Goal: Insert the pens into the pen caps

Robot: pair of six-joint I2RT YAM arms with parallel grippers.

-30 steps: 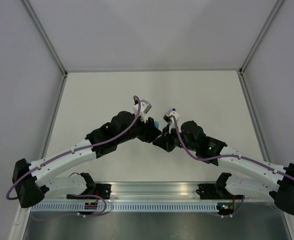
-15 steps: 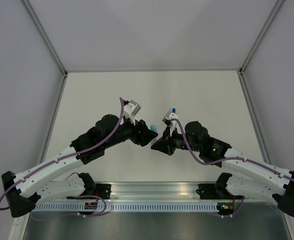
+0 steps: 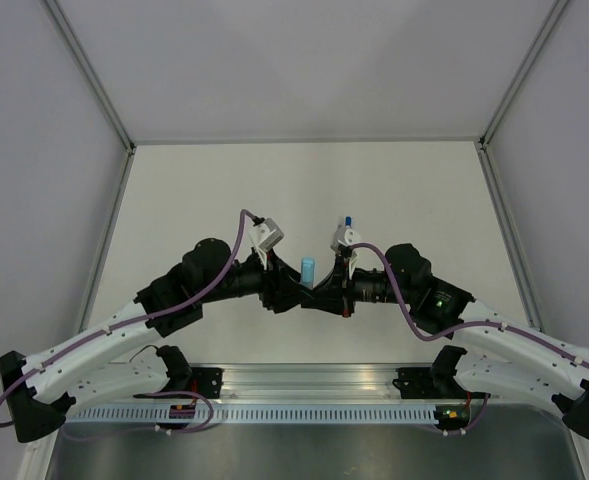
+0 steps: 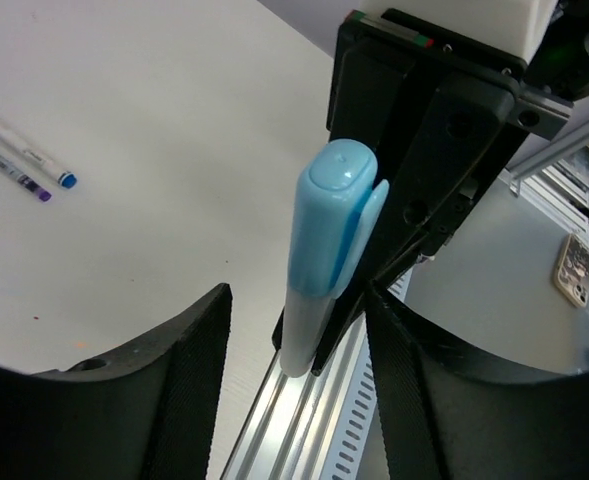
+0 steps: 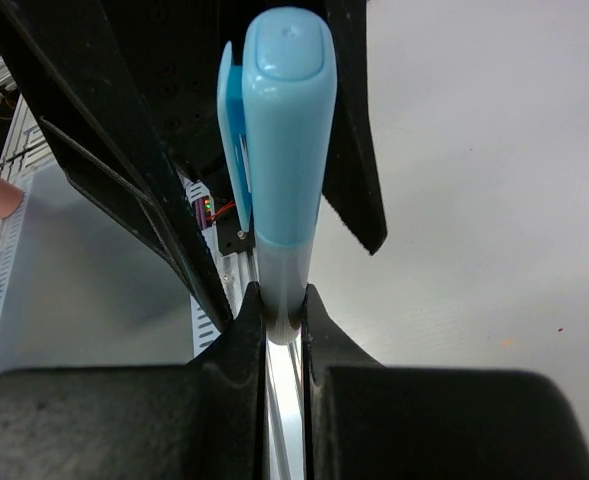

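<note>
Between the wide-open, empty fingers of the left gripper (image 4: pixel 296 300), the capped pen (image 4: pixel 329 230) stands upright, barrel pinched by the right gripper (image 5: pixel 284 315).

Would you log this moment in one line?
right tool shut on capped pen | left tool open | two pens on table

We record a white bench (image 3: pixel 394 180) with a matt surface under soft, even light. Plain pale grey-lilac panels close it in on three sides: a back wall (image 3: pixel 304 60), a left wall (image 3: pixel 34 220) and a right wall (image 3: pixel 569 220). Aluminium posts (image 3: pixel 89 75) run along the two rear corners where the panels meet. At the near edge we note an aluminium rail (image 3: pixel 304 380), a slotted white cable duct (image 3: pixel 304 412) just beside it, and grey sheet metal (image 3: pixel 304 455) below.
</note>
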